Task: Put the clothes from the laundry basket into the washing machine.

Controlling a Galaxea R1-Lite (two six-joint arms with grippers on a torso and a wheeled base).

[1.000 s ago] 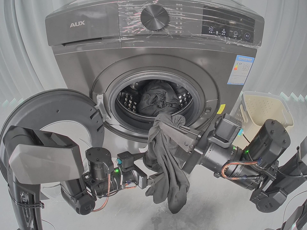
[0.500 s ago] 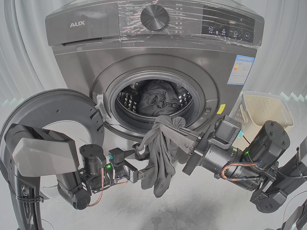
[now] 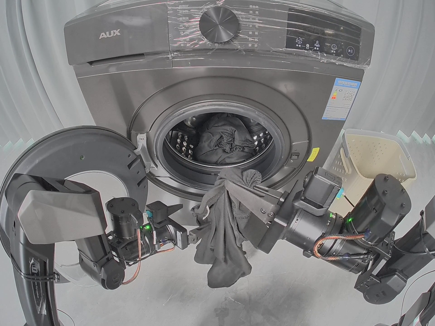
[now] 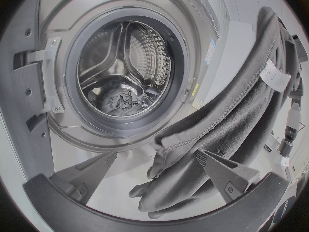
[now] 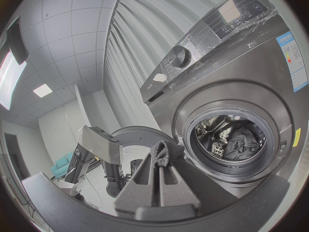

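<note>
Washing machine (image 3: 217,78) with its door (image 3: 77,155) swung wide to your left; the cream laundry basket (image 3: 378,152) stands at its right. One dark garment (image 3: 224,139) lies in the drum. You're mid-load: a second dark sweatshirt (image 3: 224,222) hangs just below the drum mouth, tail dangling. Right gripper (image 3: 244,189) is level, pointing left across the machine's front below the opening, clenched on the bunched top. Left gripper (image 3: 192,238) is low beside the cloth, fingers spread, gripping nothing. Next, probably lift the tail and push it in past the rim.
</note>
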